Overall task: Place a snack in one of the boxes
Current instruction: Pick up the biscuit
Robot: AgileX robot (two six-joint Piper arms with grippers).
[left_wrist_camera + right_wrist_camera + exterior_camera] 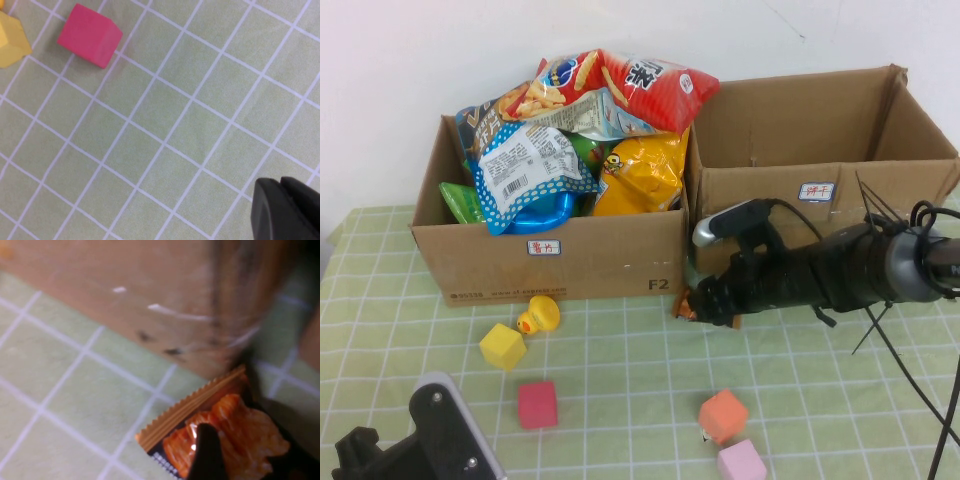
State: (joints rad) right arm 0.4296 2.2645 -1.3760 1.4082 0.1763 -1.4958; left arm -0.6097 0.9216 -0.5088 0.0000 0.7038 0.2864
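From the high view, the left gripper (360, 450) sits nearest, low at the table's near left corner over the checked cloth (620, 380); whether its claw is wide or narrow cannot be told here. Beyond it lie a pink cube (537, 404), a yellow cube (503, 346), a rubber duck (539, 316), an orange cube (723, 415) and a pale pink cube (742, 461). The right gripper (705, 302) reaches in from the right, low at the foot of the boxes, clamped on an orange snack packet (684, 304). The left box (560, 262) is heaped with snack bags (580, 140); the right box (800, 150) looks bare inside.

The left wrist view shows the cloth, the pink cube and the yellow cube's edge, with dark fingertips (285, 210) close together in one corner.

The right wrist view shows a dark finger (206, 450) pressed on the orange packet, just beside the cardboard wall.
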